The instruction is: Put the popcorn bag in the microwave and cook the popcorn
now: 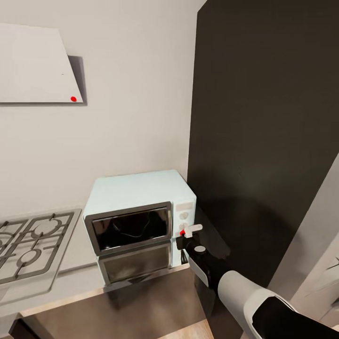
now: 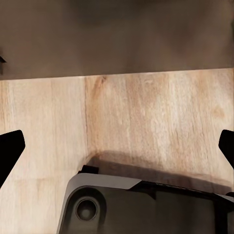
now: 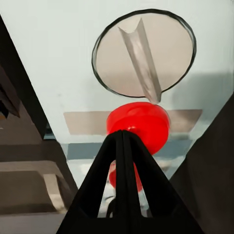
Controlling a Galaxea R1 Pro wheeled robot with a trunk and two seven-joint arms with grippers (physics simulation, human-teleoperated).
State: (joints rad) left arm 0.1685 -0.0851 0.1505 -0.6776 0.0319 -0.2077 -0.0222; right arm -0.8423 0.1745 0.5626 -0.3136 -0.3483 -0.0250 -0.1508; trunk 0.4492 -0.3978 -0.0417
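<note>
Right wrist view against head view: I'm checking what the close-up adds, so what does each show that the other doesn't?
Right wrist view: the right claw shut, its tips against a red button, below a round knob with a raised ridge.

Head view: the whole microwave with its dark door closed, the gas hob, the countertop and a dark tall panel.

Both: the microwave's pale control panel with the claw at the red button.

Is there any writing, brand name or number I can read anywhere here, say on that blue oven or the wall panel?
None can be read.
The microwave: its control panel shows round knobs and a red button, without legible markings.
The white wall panel: a red dot, no letters.
The gas hob: no visible labels.
</note>
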